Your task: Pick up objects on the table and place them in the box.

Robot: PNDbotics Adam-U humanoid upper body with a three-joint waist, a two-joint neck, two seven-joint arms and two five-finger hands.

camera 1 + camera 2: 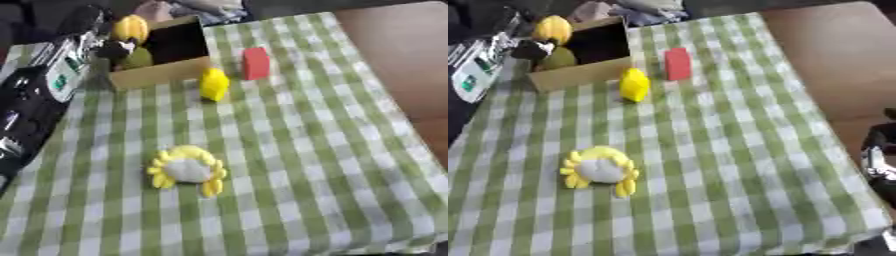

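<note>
Checked desk (pixel 306 165) with toys beside an open box

The left arm (pixel 35 100) spans the left edge to the cardboard box (pixel 162 70), its hand (pixel 114 50) seemingly closed on a yellow fruit (pixel 131 27), blurred. Yellow-and-white crab toy (pixel 186 171) lies nearest; yellow figure (pixel 213 84) and red block (pixel 255 63) stand beside the box. The right hand (pixel 878 160) is cut off, its fingers unreadable.

Black left arm (pixel 35 95) with silver parts, green-white label.

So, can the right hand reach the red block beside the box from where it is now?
Probably yes. The right hand sits at the table's right edge, and only bare checked cloth lies between it and the red block; the yellow toy stands further left.
</note>
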